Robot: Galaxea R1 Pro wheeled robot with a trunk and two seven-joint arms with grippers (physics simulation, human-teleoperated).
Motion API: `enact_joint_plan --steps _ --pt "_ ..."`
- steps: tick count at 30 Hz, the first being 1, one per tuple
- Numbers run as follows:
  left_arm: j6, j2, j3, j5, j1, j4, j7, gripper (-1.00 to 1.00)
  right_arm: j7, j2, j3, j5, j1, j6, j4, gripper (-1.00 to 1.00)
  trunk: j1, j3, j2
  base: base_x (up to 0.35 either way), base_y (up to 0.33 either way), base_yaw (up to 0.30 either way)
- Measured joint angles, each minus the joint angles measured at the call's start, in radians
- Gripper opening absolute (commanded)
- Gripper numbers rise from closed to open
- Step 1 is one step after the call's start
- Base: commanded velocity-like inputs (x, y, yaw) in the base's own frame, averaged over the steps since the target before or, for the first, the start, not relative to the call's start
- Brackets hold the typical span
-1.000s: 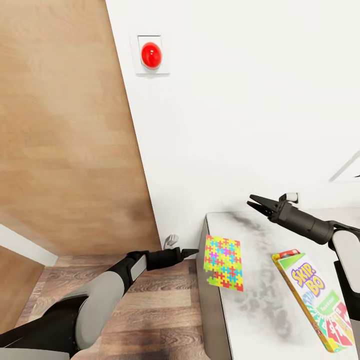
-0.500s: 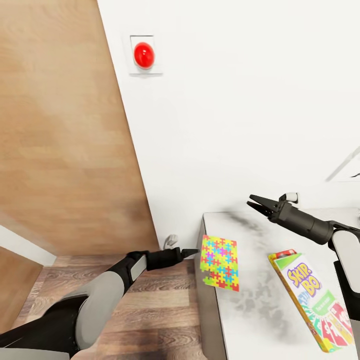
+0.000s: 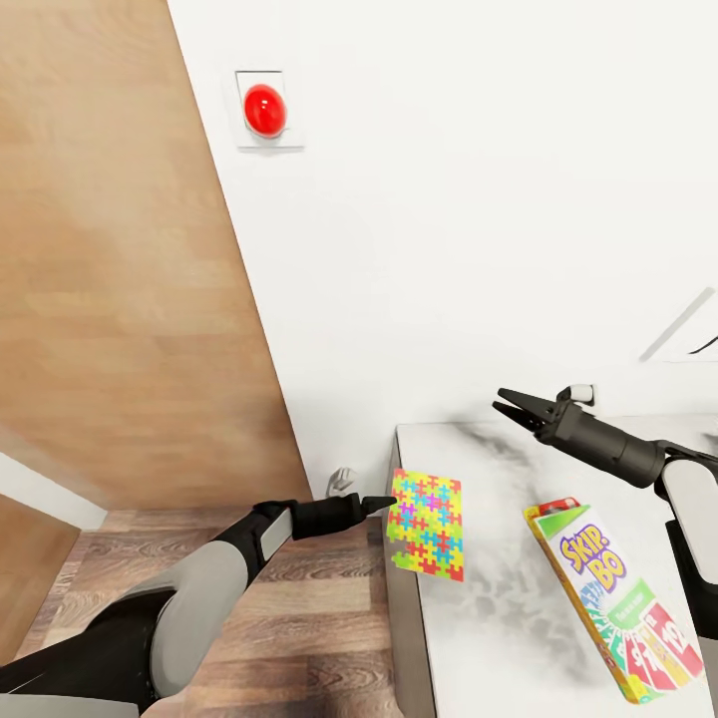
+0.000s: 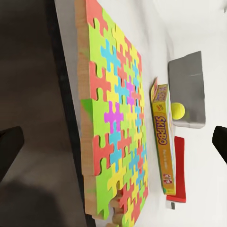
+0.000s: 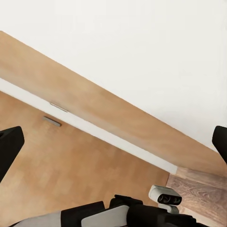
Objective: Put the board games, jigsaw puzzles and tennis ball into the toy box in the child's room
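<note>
A bright multicoloured jigsaw puzzle (image 3: 427,524) lies flat at the left edge of the white table (image 3: 499,618). My left gripper (image 3: 379,504) hovers open just off that edge, its tip nearly at the puzzle's side. In the left wrist view the puzzle (image 4: 116,118) is close, with the fingers (image 4: 9,142) wide apart. A Skip-Bo board game box (image 3: 603,608) lies to the right. Past it, the left wrist view shows a tennis ball (image 4: 178,110) by a grey toy box (image 4: 188,90) and a red flat box (image 4: 179,170). My right gripper (image 3: 511,407) is open and empty above the table's back.
A white wall with a red button (image 3: 263,108) rises behind the table. A wooden door (image 3: 120,279) stands to the left, over wood flooring (image 3: 299,628). A small grey camera (image 3: 342,481) sits on my left wrist.
The camera has turned, so the wall, table, puzzle and Skip-Bo box slide left in the picture. The puzzle's edge now sits nearer my left gripper's tip. Both arms keep their pose.
</note>
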Motion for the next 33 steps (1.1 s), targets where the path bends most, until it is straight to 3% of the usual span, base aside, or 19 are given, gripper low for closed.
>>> enact_joint_plan --steps 33 --pt "0.001 0.0 0.0 0.0 0.0 0.0 0.0 1.0 -0.003 0.0 0.0 0.0 0.0 0.0 0.0 1.0 0.0 0.0 0.0 0.0 -0.019 0.0"
